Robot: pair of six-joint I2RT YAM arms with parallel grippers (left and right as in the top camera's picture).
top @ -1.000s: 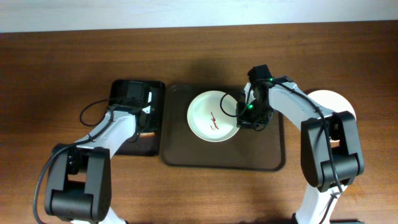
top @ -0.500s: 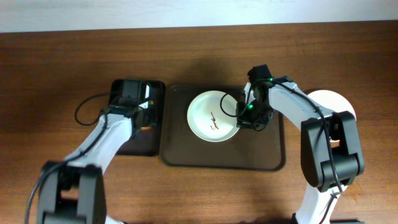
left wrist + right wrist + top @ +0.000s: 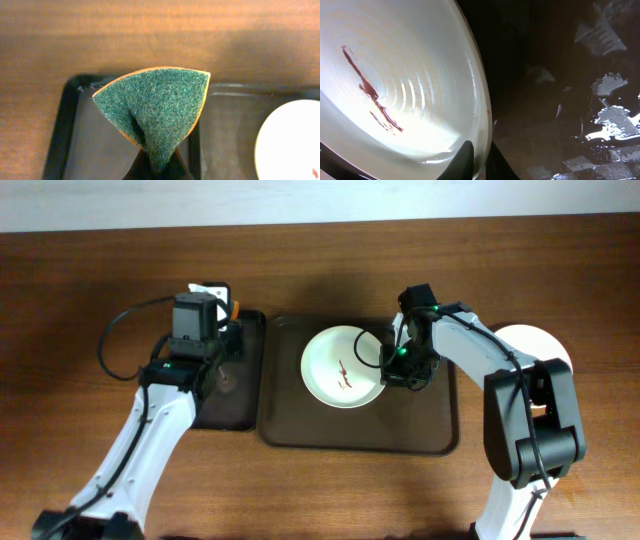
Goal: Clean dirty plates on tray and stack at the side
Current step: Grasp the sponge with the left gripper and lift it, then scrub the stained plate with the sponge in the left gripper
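A white plate (image 3: 343, 367) with a red smear (image 3: 343, 370) lies on the large dark tray (image 3: 420, 425). My right gripper (image 3: 392, 360) is shut on its right rim. In the right wrist view the fingers (image 3: 465, 156) pinch the rim of the plate (image 3: 405, 115), and the smear (image 3: 370, 92) shows inside. My left gripper (image 3: 218, 315) is shut on a green sponge with an orange edge (image 3: 155, 105), folded and held above the far end of the small black tray (image 3: 65, 130). A clean white plate (image 3: 545, 345) sits on the table at the right.
The small black tray (image 3: 222, 405) stands directly left of the large tray. In the left wrist view the large tray (image 3: 225, 130) and the dirty plate's edge (image 3: 295, 140) are at the right. Wet patches (image 3: 610, 120) glisten on the large tray. Bare wood surrounds both trays.
My left arm has lifted the sponge out of the small tray and swung toward the tray's far end. The right gripper and the plate have not moved.
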